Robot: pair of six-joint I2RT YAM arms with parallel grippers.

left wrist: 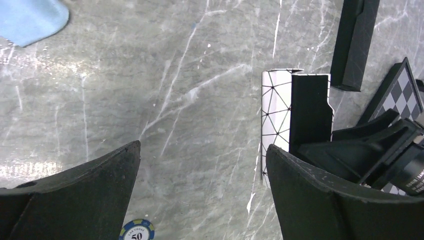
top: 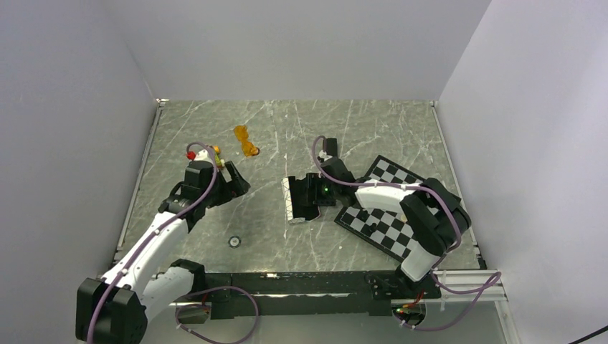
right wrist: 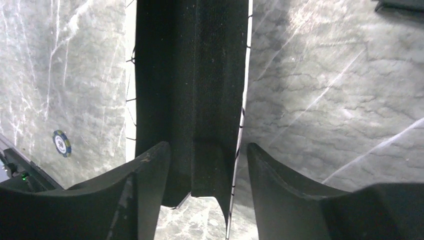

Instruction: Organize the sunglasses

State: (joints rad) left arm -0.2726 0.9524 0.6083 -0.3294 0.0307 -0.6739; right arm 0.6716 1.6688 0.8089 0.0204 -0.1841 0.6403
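- My left gripper [left wrist: 202, 149] hangs over bare marble table [top: 358, 129] in the left half of the top view. Its fingers are spread wide with nothing between them.
- A blue cloth [left wrist: 30, 20] shows in the upper left corner of the left wrist view.
- A poker chip [top: 234, 241] lies low and left of centre in the top view, just below that gripper and apart from everything else.
- The orange sunglasses [top: 247, 141] lie on the table in the upper middle-left, just above my left gripper and untouched by either arm.
- The white case [top: 292, 199] with its black line pattern sits at centre frame, lying open with its dark lining showing.
- My right gripper [right wrist: 207, 146] is at that case. Its fingers are parted and straddle the black flap. I see a thin gap by the right finger, but cannot tell whether the left one touches.
- A black oblong case [left wrist: 354, 45] lies at the upper right of the left wrist view, just beyond the white one.
- A checkerboard [top: 373, 223] lies flat at centre-right, under my right arm.
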